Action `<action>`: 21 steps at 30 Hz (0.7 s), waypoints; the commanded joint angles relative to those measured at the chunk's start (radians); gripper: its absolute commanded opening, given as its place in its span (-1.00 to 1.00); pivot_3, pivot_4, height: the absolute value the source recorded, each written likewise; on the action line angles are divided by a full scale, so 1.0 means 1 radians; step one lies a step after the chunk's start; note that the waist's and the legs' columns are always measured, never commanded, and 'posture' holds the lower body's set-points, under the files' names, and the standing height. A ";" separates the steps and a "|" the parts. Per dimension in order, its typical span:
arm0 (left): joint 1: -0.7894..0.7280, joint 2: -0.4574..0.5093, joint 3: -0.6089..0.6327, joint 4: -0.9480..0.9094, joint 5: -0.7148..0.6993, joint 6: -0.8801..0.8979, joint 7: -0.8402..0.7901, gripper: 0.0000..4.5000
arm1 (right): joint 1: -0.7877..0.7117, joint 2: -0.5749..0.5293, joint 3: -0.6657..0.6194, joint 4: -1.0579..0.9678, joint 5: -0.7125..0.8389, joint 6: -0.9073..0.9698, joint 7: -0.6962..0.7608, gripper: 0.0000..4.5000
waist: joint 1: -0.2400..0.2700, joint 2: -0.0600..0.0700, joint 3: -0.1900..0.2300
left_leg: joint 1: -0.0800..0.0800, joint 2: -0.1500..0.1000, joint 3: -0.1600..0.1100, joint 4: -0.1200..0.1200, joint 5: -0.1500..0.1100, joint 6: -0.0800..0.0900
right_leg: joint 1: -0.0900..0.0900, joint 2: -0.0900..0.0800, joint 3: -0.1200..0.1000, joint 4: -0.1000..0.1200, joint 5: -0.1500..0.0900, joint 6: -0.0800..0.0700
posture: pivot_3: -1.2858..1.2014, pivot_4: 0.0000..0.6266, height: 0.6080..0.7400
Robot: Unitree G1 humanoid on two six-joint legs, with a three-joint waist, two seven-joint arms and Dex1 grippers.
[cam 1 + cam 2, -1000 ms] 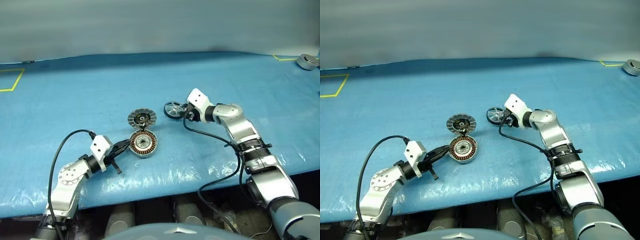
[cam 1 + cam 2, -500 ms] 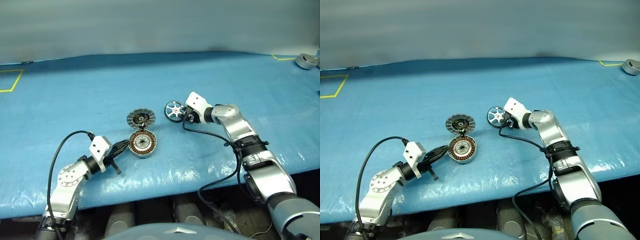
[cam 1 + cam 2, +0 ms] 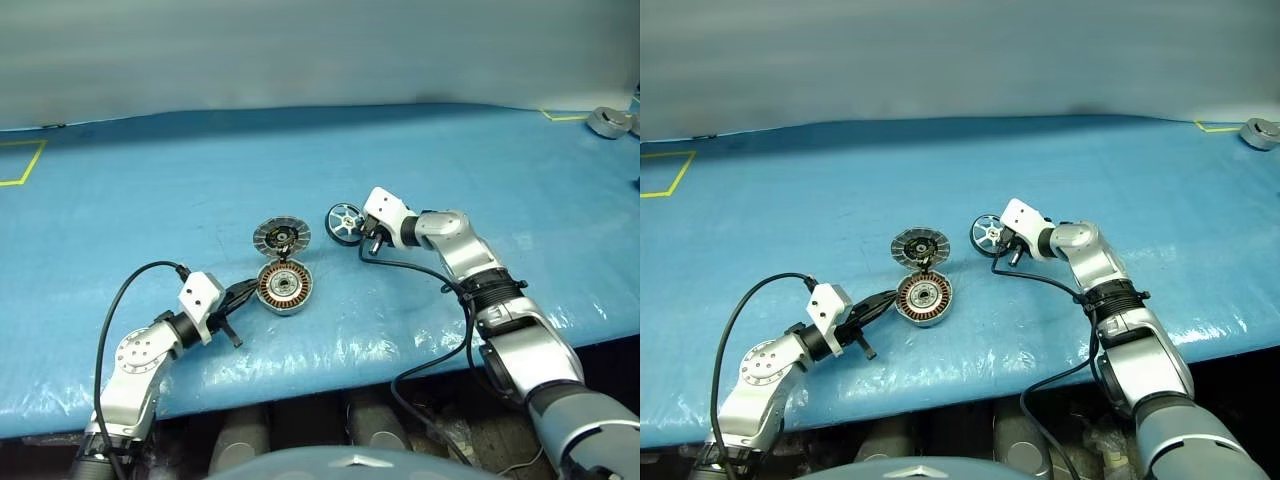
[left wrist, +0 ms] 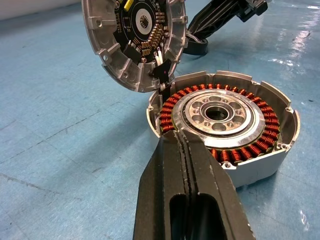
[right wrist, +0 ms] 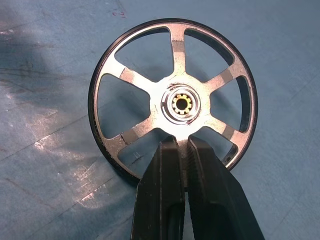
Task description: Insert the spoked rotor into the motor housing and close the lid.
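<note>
On the blue table, the right gripper pinches a spoke of the spoked rotor, right of the lid and motor housing; the left gripper stays clenched, empty.

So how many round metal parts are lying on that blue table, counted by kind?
Spoked rotor: 1
Motor housing: 1
Lid, standing open at the housing's edge: 1
Grey round parts at the table's far right corner, too small to identify: at least 2
Total: at least 5
</note>
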 commanded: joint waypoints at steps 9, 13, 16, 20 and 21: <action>-0.005 -0.021 0.010 0.039 -0.006 -0.072 0.001 -1.00 | 0.278 0.031 -0.296 -0.499 0.339 0.124 -0.049 -0.98 | 0.006 0.001 0.000 | -0.003 0.000 -0.001 -0.002 0.000 0.000 | -0.002 0.000 0.000 0.000 0.003 0.002 | 0.03 -0.52 1.00; -0.016 -0.032 0.014 0.082 -0.014 -0.125 -0.016 -1.00 | 0.417 0.026 -0.297 -0.742 0.473 0.198 0.014 -0.98 | 0.006 0.001 0.000 | -0.003 0.000 -0.002 -0.002 0.000 0.000 | -0.002 0.000 0.000 0.000 0.001 0.005 | 0.03 -0.52 1.00; -0.016 -0.027 0.018 0.106 -0.043 -0.125 -0.055 -1.00 | 0.476 0.017 -0.268 -0.854 0.549 0.253 0.068 -0.98 | 0.003 0.001 0.001 | -0.002 0.000 -0.001 -0.001 0.000 0.000 | -0.002 0.000 0.000 0.000 -0.002 0.003 | 0.03 -0.52 1.00; -0.030 -0.042 0.041 0.147 -0.098 -0.175 -0.104 -1.00 | 0.515 0.009 -0.190 -0.930 0.563 0.289 0.097 -0.98 | 0.003 0.001 0.001 | -0.002 0.000 0.000 0.001 0.000 0.000 | -0.001 0.000 0.000 0.000 -0.002 0.003 | 0.03 -0.52 1.00; -0.032 -0.042 0.042 0.157 -0.105 -0.183 -0.118 -1.00 | 0.518 0.007 -0.169 -0.938 0.556 0.293 0.097 -0.98 | 0.004 0.001 0.001 | -0.002 0.000 0.000 0.001 0.000 0.000 | -0.001 0.000 0.000 0.000 -0.002 0.003 | 0.03 -0.52 1.00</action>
